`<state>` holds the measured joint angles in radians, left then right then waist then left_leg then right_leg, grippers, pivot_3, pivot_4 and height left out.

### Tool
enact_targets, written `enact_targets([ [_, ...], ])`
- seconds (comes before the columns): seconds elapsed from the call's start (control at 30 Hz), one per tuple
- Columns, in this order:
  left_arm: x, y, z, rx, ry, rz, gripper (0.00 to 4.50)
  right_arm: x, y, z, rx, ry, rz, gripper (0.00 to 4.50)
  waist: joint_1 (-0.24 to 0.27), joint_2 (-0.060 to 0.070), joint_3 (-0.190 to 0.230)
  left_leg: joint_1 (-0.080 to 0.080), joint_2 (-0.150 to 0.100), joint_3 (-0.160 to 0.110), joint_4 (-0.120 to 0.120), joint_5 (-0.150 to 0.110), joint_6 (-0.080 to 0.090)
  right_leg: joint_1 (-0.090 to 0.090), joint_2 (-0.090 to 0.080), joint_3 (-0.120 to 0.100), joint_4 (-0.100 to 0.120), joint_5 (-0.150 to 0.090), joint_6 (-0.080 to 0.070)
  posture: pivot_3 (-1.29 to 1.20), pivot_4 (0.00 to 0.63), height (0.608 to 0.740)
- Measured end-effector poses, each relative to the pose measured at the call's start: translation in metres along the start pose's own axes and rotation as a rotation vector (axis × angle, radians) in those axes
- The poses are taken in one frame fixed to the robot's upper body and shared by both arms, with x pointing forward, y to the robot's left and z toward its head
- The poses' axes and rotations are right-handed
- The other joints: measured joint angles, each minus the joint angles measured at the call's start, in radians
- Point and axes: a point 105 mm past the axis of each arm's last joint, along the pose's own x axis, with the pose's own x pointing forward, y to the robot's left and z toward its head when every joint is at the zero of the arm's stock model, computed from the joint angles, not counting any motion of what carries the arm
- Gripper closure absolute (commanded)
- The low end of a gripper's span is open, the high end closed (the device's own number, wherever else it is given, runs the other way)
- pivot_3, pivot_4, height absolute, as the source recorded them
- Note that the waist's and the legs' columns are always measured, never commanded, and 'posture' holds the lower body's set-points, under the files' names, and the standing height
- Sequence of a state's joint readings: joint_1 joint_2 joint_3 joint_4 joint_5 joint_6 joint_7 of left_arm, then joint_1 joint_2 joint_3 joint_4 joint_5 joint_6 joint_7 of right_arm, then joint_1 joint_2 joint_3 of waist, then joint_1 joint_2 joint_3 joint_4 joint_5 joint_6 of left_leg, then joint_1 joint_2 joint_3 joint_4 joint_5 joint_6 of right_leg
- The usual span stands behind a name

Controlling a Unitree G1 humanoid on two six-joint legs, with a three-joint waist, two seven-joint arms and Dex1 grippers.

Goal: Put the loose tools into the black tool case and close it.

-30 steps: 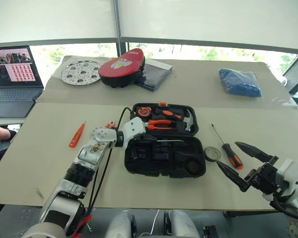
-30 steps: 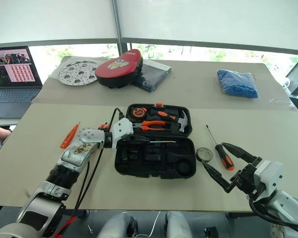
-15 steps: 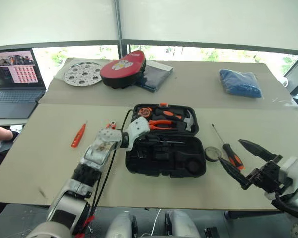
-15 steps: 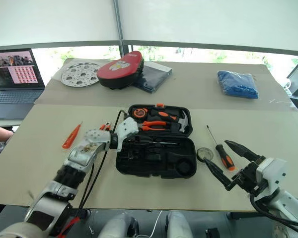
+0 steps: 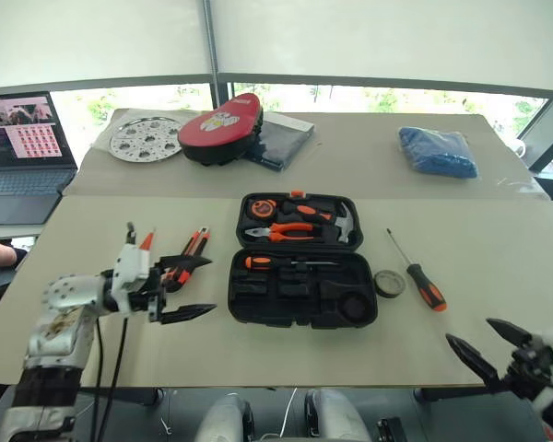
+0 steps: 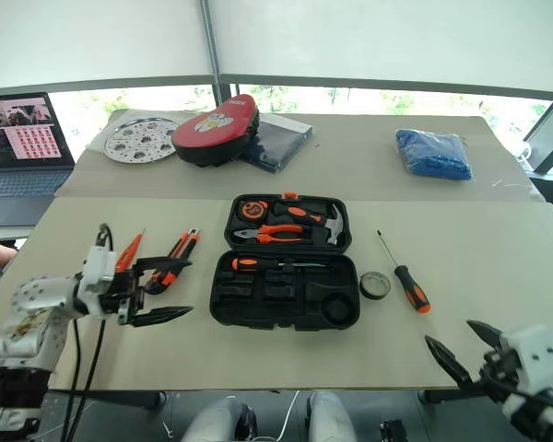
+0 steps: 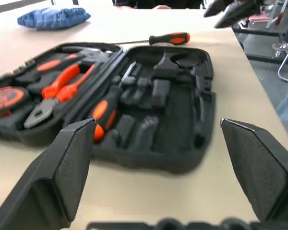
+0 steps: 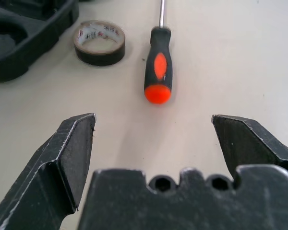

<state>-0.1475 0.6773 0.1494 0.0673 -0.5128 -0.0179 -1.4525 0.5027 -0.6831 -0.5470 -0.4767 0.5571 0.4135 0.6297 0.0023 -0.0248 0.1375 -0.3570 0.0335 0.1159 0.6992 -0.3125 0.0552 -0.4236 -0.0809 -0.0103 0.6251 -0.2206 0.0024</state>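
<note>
While the case [image 5: 302,276] lies open near the middle of the counter [image 5: 498,249], one screwdriver [image 5: 275,263] already sits in a recess of its front half, handle toward the left edge. The rear half holds pliers, a hammer and a tape measure, so only the front recesses are free for the loose tools.

The left gripper [image 5: 180,288] hovers beside the left side of the case with its fingers spread wide and nothing between them. It points toward the case, and just behind it, toward the left edge, lie the knife [image 5: 192,249] and the small orange screwdriver [image 5: 146,242], probably its next picks.

The right gripper [image 5: 487,343] hangs at the front right corner, fingers also wide apart and empty. In the right wrist view they are aimed at the second screwdriver [image 8: 158,67] and the tape ring [image 8: 99,42], which lie side by side just right of the case, so I judge it is lined up to take one of them.

The case cannot be closed yet.
</note>
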Motion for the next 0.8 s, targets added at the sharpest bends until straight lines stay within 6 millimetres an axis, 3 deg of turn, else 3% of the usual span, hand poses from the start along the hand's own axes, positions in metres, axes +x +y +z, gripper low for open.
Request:
enact_targets([
  [0.1, 0.006, -0.002, 0.009, 0.036, -0.026, -0.007, 0.01, 0.021, 0.005, 0.02, -0.045, 0.036, 0.062, 0.0, 0.01, 0.0, 0.0, 0.0, 0.0, -0.001, 0.0, 0.001, 0.0, 0.001, 0.001, -0.001, 0.0, 0.001, 0.001, 0.0, 0.15, 0.74],
  [0.27, 0.02, -0.009, 0.019, 0.072, -0.079, -0.036, 0.01, 0.048, 0.001, 0.014, -0.008, 0.18, 0.069, 0.0, 0.012, -0.001, 0.0, -0.006, 0.0, -0.001, -0.001, 0.001, 0.0, -0.003, 0.002, -0.003, -0.002, 0.004, 0.006, 0.0, 0.15, 0.74],
  [0.4, 0.025, -0.012, 0.027, 0.094, -0.102, -0.044, 0.0, 0.059, -0.007, 0.0, 0.009, 0.267, 0.048, 1.02, 0.01, -0.001, 0.0, -0.009, 0.0, -0.001, -0.001, 0.0, 0.0, -0.004, 0.003, -0.003, -0.004, 0.003, 0.007, 0.0, 0.15, 0.74],
  [0.5, 0.031, -0.016, 0.034, 0.11, -0.114, -0.061, 0.0, 0.068, -0.016, -0.01, 0.007, 0.316, 0.024, 2.13, 0.008, 0.0, 0.0, -0.01, -0.001, -0.001, -0.001, 0.0, 0.001, -0.004, 0.003, -0.003, -0.008, 0.004, 0.008, 0.0, 0.15, 0.74],
  [0.63, 0.033, -0.02, 0.039, 0.102, -0.138, -0.071, 0.0, 0.072, -0.027, -0.009, 0.0, 0.306, -0.013, 3.45, 0.008, 0.0, 0.0, -0.011, -0.001, -0.001, 0.0, 0.0, 0.001, -0.003, 0.003, -0.003, -0.011, 0.006, 0.01, 0.0, 0.15, 0.74],
  [0.8, 0.032, -0.016, 0.05, 0.044, -0.212, -0.02, 0.0, 0.071, -0.047, 0.016, -0.093, 0.132, -0.072, 3.46, 0.009, 0.0, 0.0, -0.011, -0.001, -0.001, 0.0, 0.0, 0.001, -0.003, 0.003, -0.003, -0.012, 0.006, 0.012, 0.0, 0.15, 0.74],
])
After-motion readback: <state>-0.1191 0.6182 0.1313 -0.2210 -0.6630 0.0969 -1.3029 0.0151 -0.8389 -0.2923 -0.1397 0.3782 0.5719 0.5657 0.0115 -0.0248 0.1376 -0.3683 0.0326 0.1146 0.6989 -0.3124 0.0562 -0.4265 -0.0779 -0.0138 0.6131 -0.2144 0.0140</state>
